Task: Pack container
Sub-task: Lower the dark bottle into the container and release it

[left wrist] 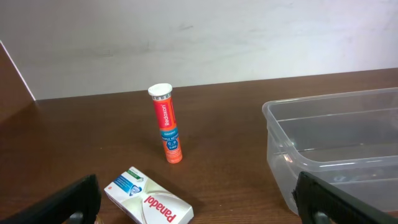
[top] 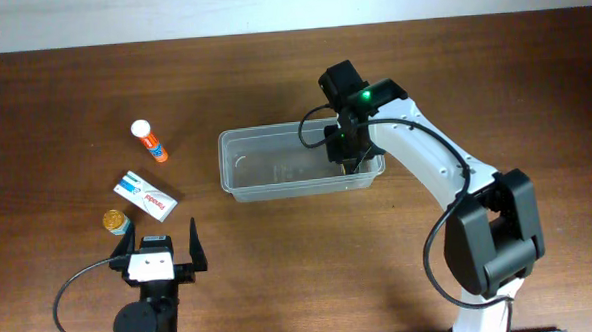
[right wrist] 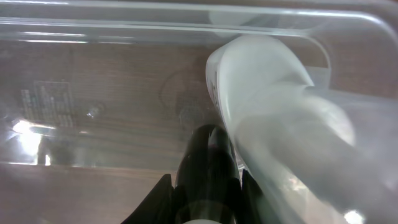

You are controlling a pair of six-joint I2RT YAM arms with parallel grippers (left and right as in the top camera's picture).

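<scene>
The container (top: 265, 133) is sitting mid-table, with the right gripper (top: 347, 152) dipping in at its 3 o'clock end. Clenched or released, I cannot tell. The left gripper (top: 162, 239) is idling at 7 o'clock, jaws released. At the container's 9 o'clock, a white box (left wrist: 148, 202) is showing "Panadol", and the orange tube (left wrist: 166, 124) is apparently reading "Redoxon".

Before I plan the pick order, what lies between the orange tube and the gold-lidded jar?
The white box lies flat between the tube and the jar, shown in the overhead view.
</scene>
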